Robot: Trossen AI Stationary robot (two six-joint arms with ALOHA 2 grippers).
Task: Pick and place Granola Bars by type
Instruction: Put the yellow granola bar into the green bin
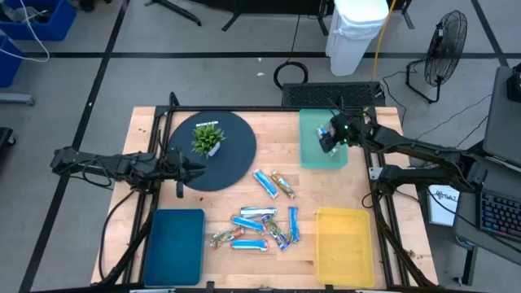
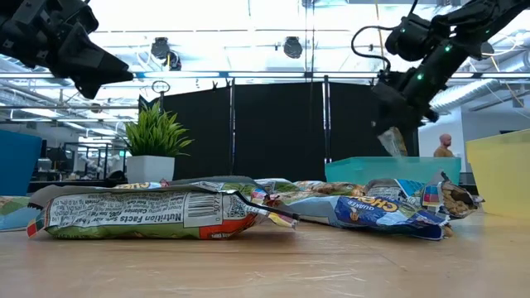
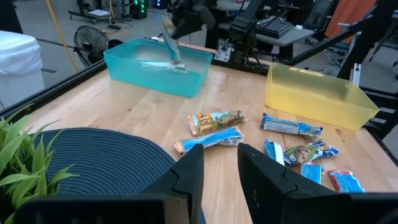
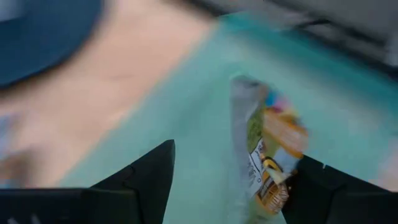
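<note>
Eight granola bars [image 1: 264, 220] lie mid-table; one bar [image 4: 267, 155] hangs between the right gripper's [image 1: 330, 140] wide fingers over the teal tray [image 1: 309, 155]. The left gripper [image 1: 183, 168], fingers narrow and empty, waits over the dark mat's [image 1: 236, 159] left edge.

Pale wood table [image 1: 244, 191], grain running plain. At ten o'clock, a dark navy round mat [image 1: 232, 167] under a bright green plant [image 1: 207, 137] in a white pot. Teal tray [image 1: 313, 155] at two o'clock, deep blue tray [image 1: 173, 244] at seven, yellow tray [image 1: 345, 240] at five. Granola Bars [image 1: 262, 224] mostly bright blue and white, some orange-green.
</note>
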